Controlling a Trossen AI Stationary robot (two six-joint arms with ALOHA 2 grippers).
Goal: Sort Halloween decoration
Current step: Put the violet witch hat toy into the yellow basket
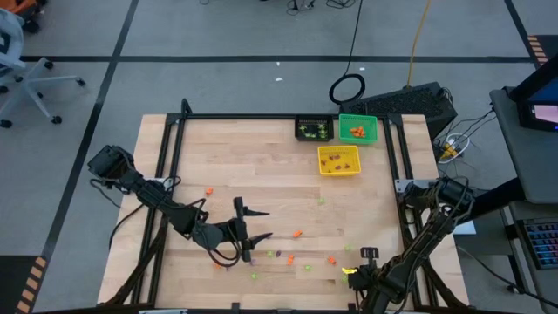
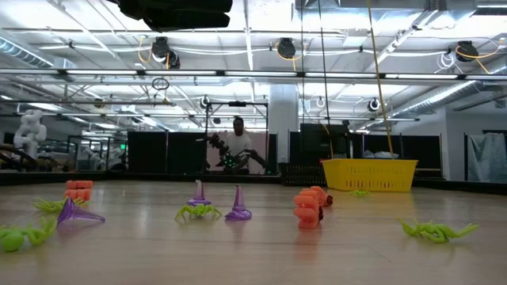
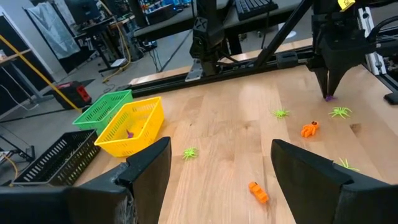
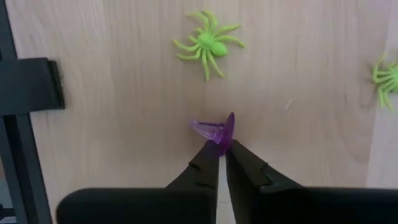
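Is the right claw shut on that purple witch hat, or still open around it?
Shut on it: the right claw has its tips pinching the brim of the purple hat, which lies tipped on the table.

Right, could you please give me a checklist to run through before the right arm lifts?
1. Right claw shut on purple hat: ok.
2. Grip secure: cannot tell; only the brim is pinched.
3. Green spider apart from the claw: ok.
4. Left claw open, away from the right arm: ok.
5. Yellow bin upright, purple piece inside: ok.
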